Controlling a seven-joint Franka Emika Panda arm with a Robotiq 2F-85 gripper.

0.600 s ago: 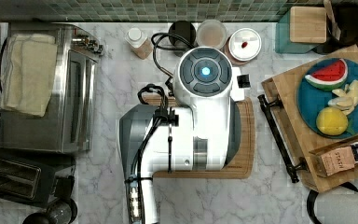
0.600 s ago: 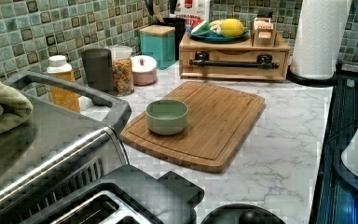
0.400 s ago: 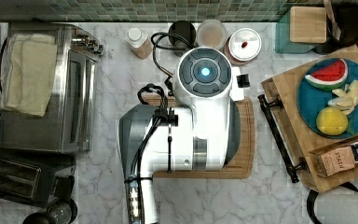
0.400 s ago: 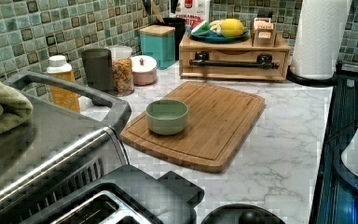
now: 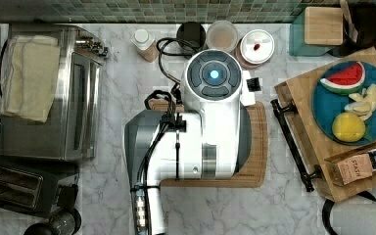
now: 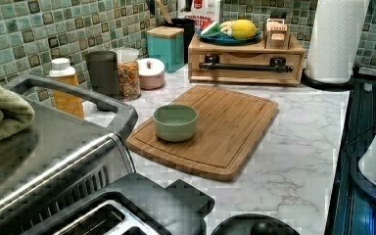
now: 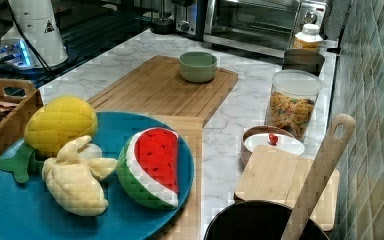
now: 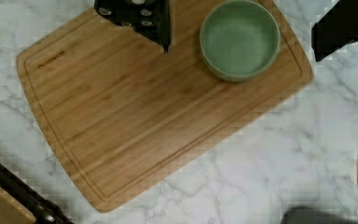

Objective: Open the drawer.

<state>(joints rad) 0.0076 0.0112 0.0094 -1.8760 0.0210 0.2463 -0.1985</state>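
Reaching not begun | gripper point(image 8: 242, 28) wide open, nothing held, above green bowl point(image 8: 240, 39) on cutting board point(image 8: 135, 112) | drawer point(image 6: 247, 66) shut, upper centre of left view | risk: black bar handle point(image 6: 246, 66) is thin, could be missed or slipped off.

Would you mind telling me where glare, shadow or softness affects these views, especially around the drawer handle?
Left view: even light; the drawer front is clear and its black handle stands out, while the toaster oven nearby looks soft with a bright streak. Top view: the arm's blue light glows, and the handle is sharp against pale marble. Wrist view: the cutting board is a little unevenly lit.
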